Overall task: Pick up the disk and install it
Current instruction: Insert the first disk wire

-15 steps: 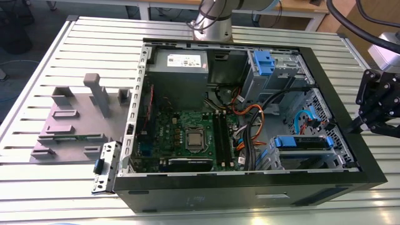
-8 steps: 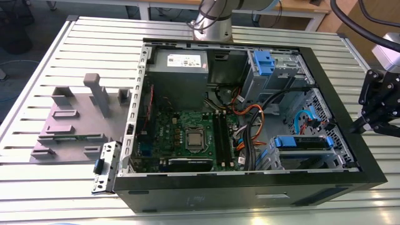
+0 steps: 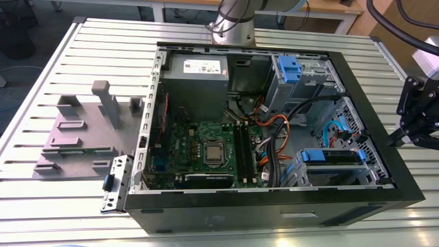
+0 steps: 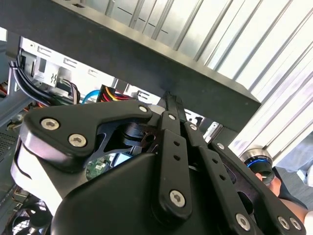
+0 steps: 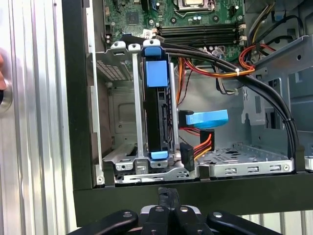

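Note:
The disk [image 3: 330, 156], a drive with a bright blue frame, sits in the metal drive cage at the near right corner of the open computer case [image 3: 274, 206]. In the first wrist view the disk [image 5: 156, 98] stands on edge between the cage rails, its blue handle facing out. My gripper [image 3: 398, 138] hangs outside the case's right wall in the exterior view, apart from the disk. Both wrist views show its black fingers [image 5: 167, 193] pressed together with nothing between them, pointing over the case wall [image 4: 146, 58].
Orange, red and black cables [image 5: 230, 68] run beside the cage, with a blue connector [image 5: 208, 118] close to the disk. A second bay with a blue piece [image 3: 288, 69] sits at the back. A grey fixture [image 3: 89, 128] and a metal bracket [image 3: 116, 182] lie on the exterior view's left.

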Available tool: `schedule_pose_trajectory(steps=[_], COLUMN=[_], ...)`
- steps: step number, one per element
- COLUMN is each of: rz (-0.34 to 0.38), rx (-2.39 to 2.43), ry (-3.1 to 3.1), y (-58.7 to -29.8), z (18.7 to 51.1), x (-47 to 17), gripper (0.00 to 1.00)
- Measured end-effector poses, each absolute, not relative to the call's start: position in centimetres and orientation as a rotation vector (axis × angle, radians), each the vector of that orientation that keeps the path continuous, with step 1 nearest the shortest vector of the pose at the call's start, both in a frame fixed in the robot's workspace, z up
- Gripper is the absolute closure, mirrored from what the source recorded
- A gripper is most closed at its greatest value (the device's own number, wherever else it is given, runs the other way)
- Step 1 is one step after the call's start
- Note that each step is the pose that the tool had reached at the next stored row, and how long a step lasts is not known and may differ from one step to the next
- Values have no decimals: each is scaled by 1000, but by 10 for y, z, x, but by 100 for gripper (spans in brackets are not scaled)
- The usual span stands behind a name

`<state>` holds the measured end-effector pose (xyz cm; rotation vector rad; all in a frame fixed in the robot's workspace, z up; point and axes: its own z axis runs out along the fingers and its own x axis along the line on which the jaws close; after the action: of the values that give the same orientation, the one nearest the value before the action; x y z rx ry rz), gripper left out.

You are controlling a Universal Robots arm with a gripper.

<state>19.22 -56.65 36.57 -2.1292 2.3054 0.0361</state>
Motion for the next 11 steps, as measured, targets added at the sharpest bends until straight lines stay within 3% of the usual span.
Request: schedule_pose_trajectory(steps=[11], rz=[36], rx=[-2129], ry=[2305], y=[-566], z=[366], x=[200], gripper=[89])
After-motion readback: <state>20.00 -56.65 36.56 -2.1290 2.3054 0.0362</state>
